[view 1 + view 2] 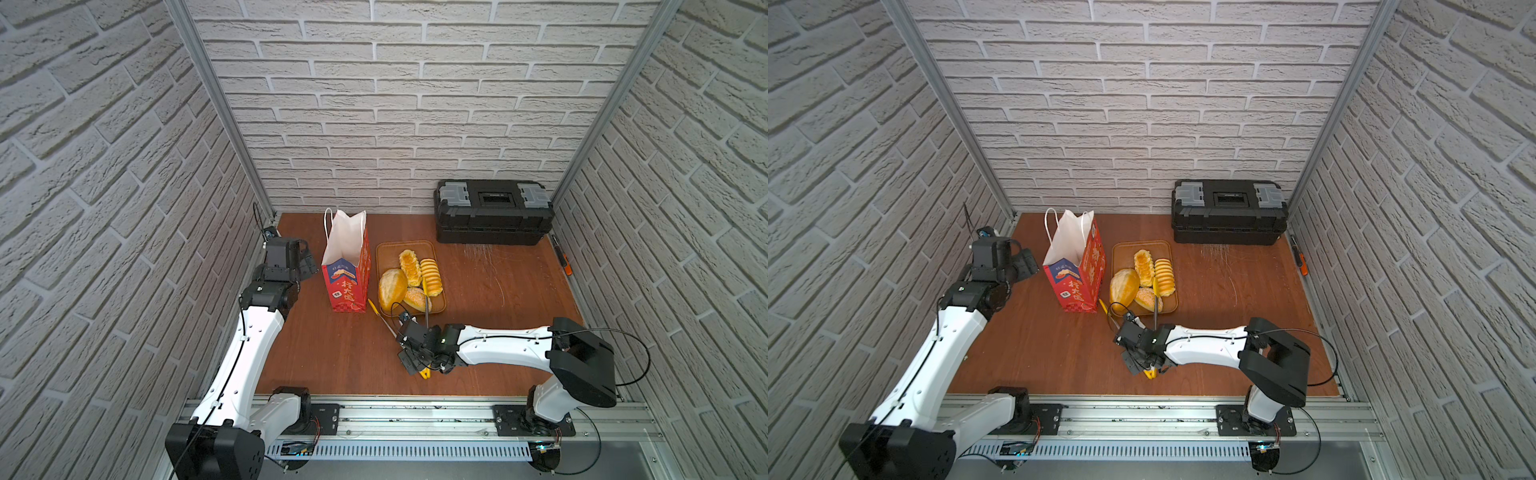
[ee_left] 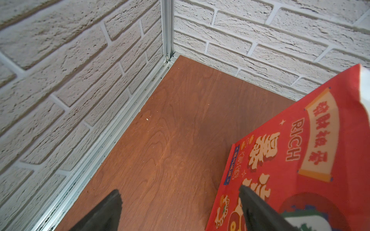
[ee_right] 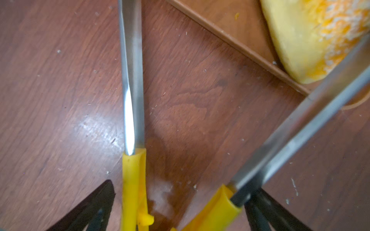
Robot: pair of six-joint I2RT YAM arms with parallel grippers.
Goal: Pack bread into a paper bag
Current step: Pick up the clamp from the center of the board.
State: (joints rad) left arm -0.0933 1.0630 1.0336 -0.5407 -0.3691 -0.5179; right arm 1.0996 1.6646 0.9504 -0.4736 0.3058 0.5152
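four pieces, namely loaf point(image 1: 392, 286), bun point(image 1: 417, 298), roll point(image 1: 431, 276) and pastry point(image 1: 410, 266), lie on the tray point(image 1: 384, 249) just ahead of the right claw point(image 3: 183, 187). its jaws are spread wide around the yellow handle end of the tongs point(image 3: 132, 100) — one tong arm touches a finger, the other sits apart from its finger. the left claw point(image 2: 179, 190) is spread too, one finger point(image 2: 258, 210) in front of the red face of the bag point(image 1: 347, 266) — it stands upright between that claw and the tray.
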